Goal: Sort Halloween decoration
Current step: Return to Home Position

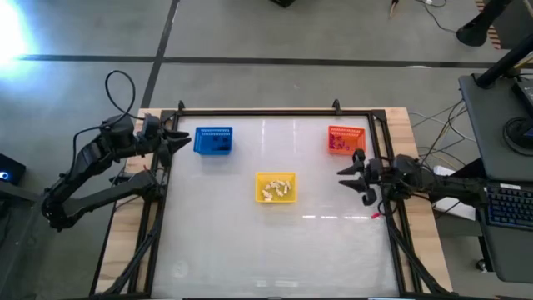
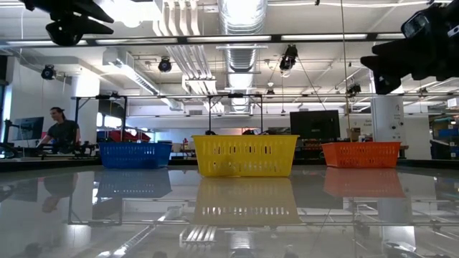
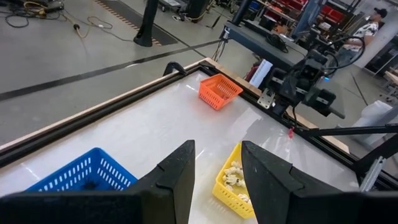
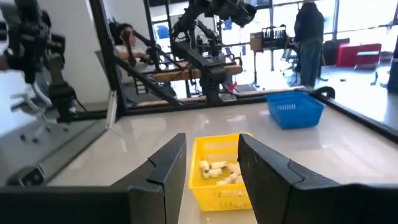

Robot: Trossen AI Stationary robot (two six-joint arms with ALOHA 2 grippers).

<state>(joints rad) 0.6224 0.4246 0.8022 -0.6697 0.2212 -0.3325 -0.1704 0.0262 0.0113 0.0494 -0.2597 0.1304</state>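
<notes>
Sorting looks done: I spot no loose trinkets on the bare tabletop (image 1: 275, 250). Cream trinkets (image 1: 276, 191) lie in the yellow basket (image 1: 259, 198) in the middle. Purple trinkets (image 1: 338, 145) are in the orange basket (image 1: 358, 130) on the right arm's side. A few dark specks (image 1: 218, 143) sit in the blue basket (image 1: 202, 133) on the left arm's side, probably the spiders, but too small to be sure. The step in hand reads as homing. The left pincer (image 3: 217, 149) hangs at the left edge just beside the blue basket, fingers parted with a clear gap and nothing between them. The right pincer (image 4: 211, 140) is at the right edge near the orange basket, equally parted and empty. The next move likely needs no grasp, only tucking both arms to rest without clipping the baskets. From table height the mesh walls hide the contents and both pincers are cut off at the top. Trinket counts are unreadable, and the front strip of the tabletop is glare.
</notes>
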